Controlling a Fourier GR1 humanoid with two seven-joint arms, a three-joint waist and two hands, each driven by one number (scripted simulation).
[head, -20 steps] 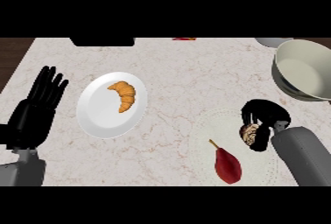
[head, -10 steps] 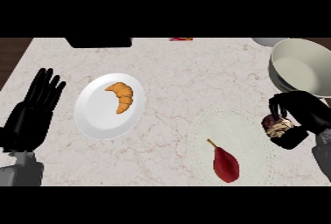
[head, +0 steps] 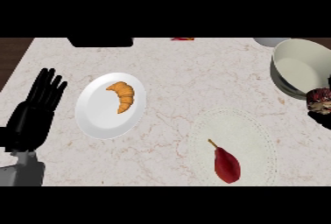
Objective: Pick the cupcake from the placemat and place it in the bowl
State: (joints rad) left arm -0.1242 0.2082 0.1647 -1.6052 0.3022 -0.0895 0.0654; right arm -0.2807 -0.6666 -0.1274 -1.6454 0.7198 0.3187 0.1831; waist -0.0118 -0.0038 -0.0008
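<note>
Right hand (head: 321, 114) — fingers curled round the cupcake (head: 318, 97) — just beside the bowl (head: 298, 65).

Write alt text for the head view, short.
At the right edge the right hand holds the cupcake beside the bowl. A red pear lies on the placemat, a croissant on a white plate; the left hand rests open at left.
</note>
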